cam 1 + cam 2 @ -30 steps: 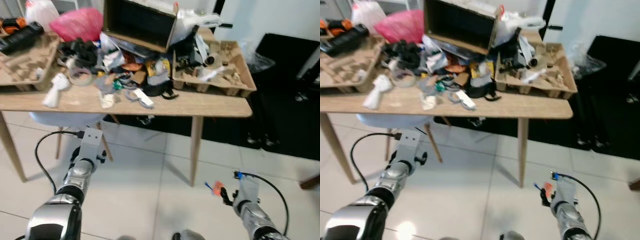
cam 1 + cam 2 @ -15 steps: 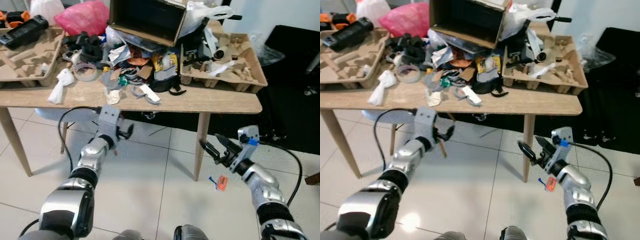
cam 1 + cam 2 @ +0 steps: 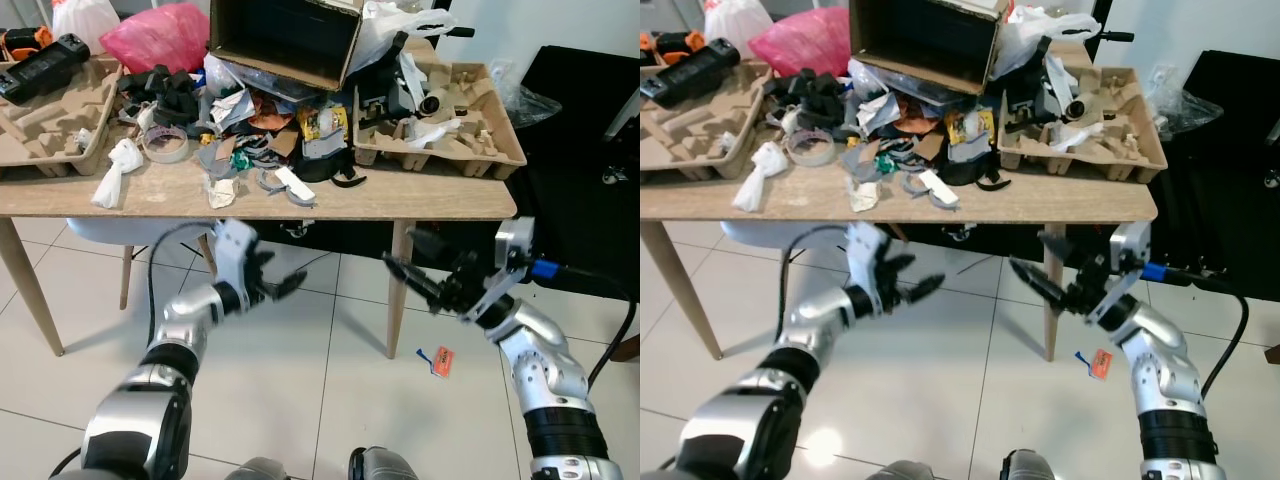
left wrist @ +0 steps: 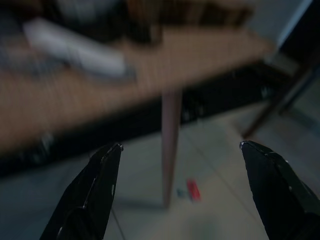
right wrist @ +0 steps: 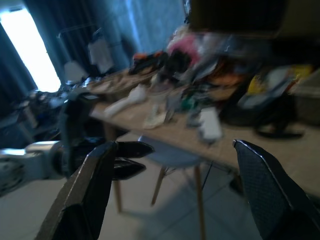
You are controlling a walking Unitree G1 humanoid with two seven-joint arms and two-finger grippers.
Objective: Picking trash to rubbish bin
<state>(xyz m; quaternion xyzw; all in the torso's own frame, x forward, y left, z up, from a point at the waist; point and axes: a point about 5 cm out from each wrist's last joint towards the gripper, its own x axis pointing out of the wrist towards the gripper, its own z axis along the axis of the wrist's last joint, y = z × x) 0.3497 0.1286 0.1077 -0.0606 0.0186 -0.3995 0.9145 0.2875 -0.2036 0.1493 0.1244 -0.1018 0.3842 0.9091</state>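
1. Up front, a wooden table [image 3: 420, 205] stands on a white tiled floor [image 3: 300, 400], loaded with clutter; everything below is placed from this table.
2. On its top lie two moulded pulp trays, one at the robot's left end [image 3: 55, 120] and one at the right end [image 3: 450, 140], with an open cardboard box [image 3: 285, 40] at the back between them.
3. A pink bag [image 3: 160, 35] sits at the back beside the box, and a heap of scraps and wrappers [image 3: 265, 140] spreads across the middle of the top.
4. A crumpled white tissue [image 3: 115, 170] lies near the front edge, beside a roll of tape [image 3: 165, 148].
5. A small orange wrapper [image 3: 440, 361] lies on the floor in front of the table, just beside its right front leg [image 3: 397, 290].
6. The left gripper [image 3: 268, 282] is held in front of the front edge of the table, its fingers spread apart and holding nothing.
7. The right gripper [image 3: 418, 268] is raised beside that right front leg, above the wrapper and apart from it, fingers spread and empty.
8. The left wrist view is blurred, yet the leg and the wrapper [image 4: 193, 189] show between its parted fingers.
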